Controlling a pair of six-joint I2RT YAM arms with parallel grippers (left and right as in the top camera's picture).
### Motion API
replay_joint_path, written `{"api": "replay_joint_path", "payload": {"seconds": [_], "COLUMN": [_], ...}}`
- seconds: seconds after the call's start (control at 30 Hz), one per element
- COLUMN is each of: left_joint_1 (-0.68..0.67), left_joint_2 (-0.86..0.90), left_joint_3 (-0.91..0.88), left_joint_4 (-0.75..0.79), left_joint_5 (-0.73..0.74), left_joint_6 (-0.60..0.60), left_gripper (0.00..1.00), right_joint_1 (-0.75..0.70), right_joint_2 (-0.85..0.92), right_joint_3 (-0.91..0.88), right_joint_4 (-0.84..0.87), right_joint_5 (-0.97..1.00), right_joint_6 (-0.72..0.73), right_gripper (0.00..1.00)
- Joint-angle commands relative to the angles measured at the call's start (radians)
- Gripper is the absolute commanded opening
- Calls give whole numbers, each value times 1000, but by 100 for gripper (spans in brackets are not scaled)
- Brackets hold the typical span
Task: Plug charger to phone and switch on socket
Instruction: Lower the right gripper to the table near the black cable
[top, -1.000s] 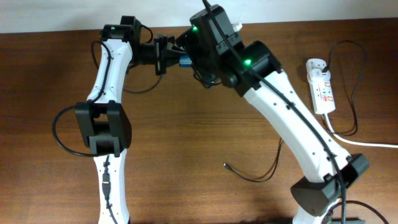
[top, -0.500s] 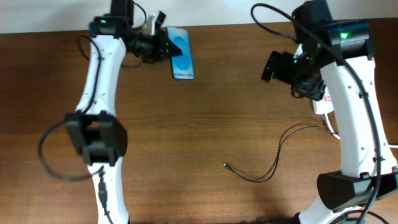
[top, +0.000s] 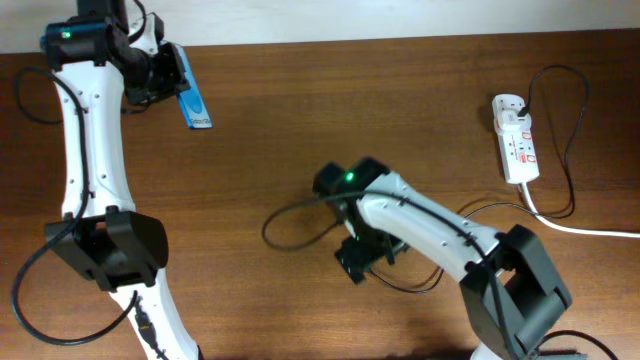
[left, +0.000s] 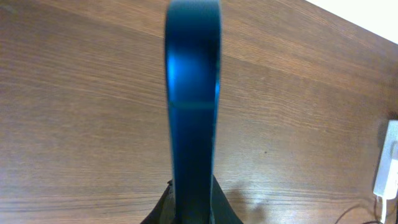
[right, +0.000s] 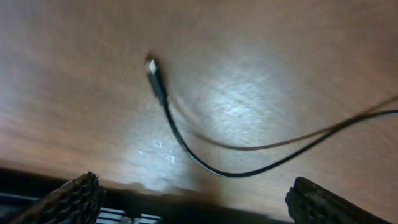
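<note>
My left gripper (top: 166, 72) is shut on the phone (top: 194, 101), holding it by the middle of one long side at the far left of the table. In the left wrist view the phone (left: 193, 106) shows edge-on as a blue bar rising from between the jaws (left: 193, 208). My right gripper (top: 364, 256) hangs open low over the table's middle. In the right wrist view the charger's small metal-tipped plug (right: 152, 66) lies on the wood ahead of the spread fingers (right: 199, 202), untouched. Its thin black cable (top: 420, 287) trails right. The white socket strip (top: 516, 138) lies at the far right.
The strip's thick white cord (top: 590, 230) runs off the right edge. A black robot cable loops (top: 275, 222) left of the right arm. The strip's end shows at the right edge of the left wrist view (left: 389, 163). The table is brown wood (top: 300, 130).
My left arm carried the phone from the top middle to the far left. My right arm swung from beside the socket strip down to the table's middle, over the charger plug.
</note>
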Motion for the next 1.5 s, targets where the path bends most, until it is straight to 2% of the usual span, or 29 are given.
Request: {"api": "replay_joint_path", "payload": {"seconds": [0.0,0.03,0.1,0.2,0.27,0.4,0.43,0.47,0.6,0.67,0.73,0.8,0.87,1.0,1.1,1.17,1.23,1.27,1.43,1.47], "left_joint_1": [20,20,20,20,20,20,20,20,20,20,20,20,20,20,20,20,20,20,19,19], "left_joint_2": [-8,-8,-8,-8,-8,-8,-8,-8,-8,-8,-8,-8,-8,-8,-8,-8,-8,-8,-8,-8], "left_joint_3": [10,10,10,10,10,10,10,10,10,10,10,10,10,10,10,10,10,10,10,10], "left_joint_4": [-1,-1,-1,-8,-13,-13,-12,-12,-12,-12,-12,-12,-13,-12,-12,-12,-12,-12,-12,-12], "left_joint_5": [10,10,10,10,10,11,17,17,17,17,17,17,17,18,18,18,18,25,36,36], "left_joint_6": [-9,-9,-9,-9,-9,-9,-9,-9,-9,-9,-9,-9,-9,-9,-9,-9,-9,-9,-9,-9], "left_gripper": [0,0,0,0,0,0,0,0,0,0,0,0,0,0,0,0,0,0,0,0], "right_joint_1": [94,103,103,102,102,82,68,55,38,37,37,37,37,37,37,36,33,21,-135,-153], "right_joint_2": [-6,-6,-6,-6,-6,-6,-6,-6,-6,-6,-6,-6,-6,-6,-6,-6,-6,-6,-6,-6], "right_joint_3": [-88,-96,-101,-102,-113,-214,-217,-217,-256,-263,-263,-268,-282,-313,-312,-312,-312,-312,-311,-311], "right_joint_4": [61,88,148,166,176,251,254,255,307,322,326,327,339,371,413,435,459,473,490,490], "right_joint_5": [26,27,15,-2,7,24,23,17,-83,-83,-82,-82,-83,-82,-83,-83,-82,-82,-115,-125], "right_joint_6": [-115,-111,-104,-104,-104,-105,-104,-104,-104,-104,-64,-59,-58,-59,-58,-58,-39,-23,29,29], "right_gripper": [98,100,94,96,93,96,91,75,72,66,55,53,47,47,42,32,31,31,11,10]}}
